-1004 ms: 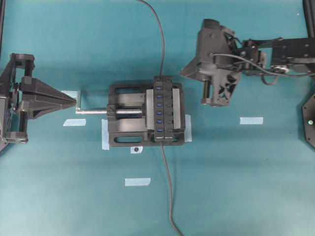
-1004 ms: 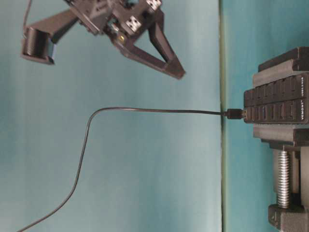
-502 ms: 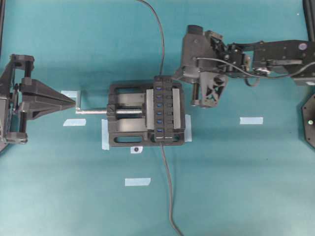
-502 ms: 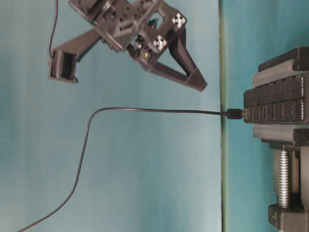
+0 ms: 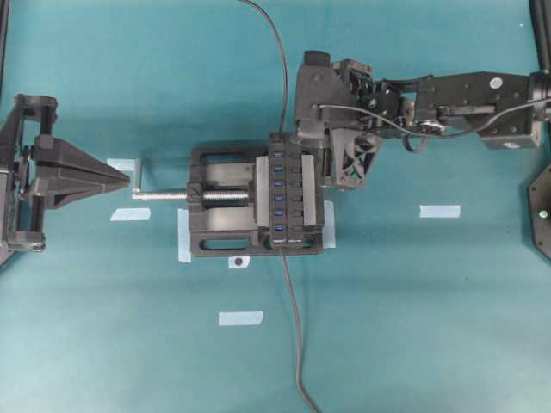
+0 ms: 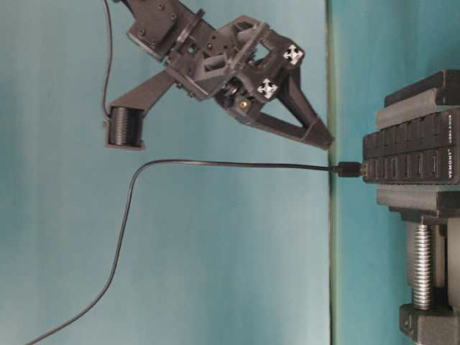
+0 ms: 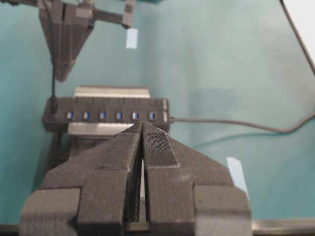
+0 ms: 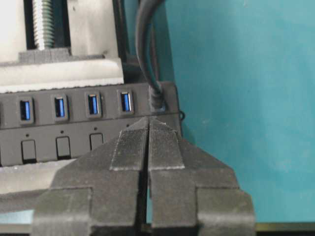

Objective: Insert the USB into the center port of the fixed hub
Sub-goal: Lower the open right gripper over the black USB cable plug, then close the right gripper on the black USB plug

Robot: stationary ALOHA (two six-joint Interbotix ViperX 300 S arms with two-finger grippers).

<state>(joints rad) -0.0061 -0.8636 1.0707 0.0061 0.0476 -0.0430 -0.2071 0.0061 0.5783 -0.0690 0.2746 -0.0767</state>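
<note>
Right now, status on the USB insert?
Left gripper shut, empty, by vise. Right gripper shut, empty, at hub. USB plugged in at hub's end; center port vacant. Nothing blocking it.

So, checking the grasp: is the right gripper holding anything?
No, the right gripper has its fingers pressed together with nothing between them, above the hub.

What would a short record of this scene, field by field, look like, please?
hub: clamped in the vise, slots facing up
plug: seated in the end slot of the row
center slot: empty
right tool: shut, holding nothing, close beside the hub's plugged end
left tool: shut, holding nothing, tip near the vise's handle
</note>
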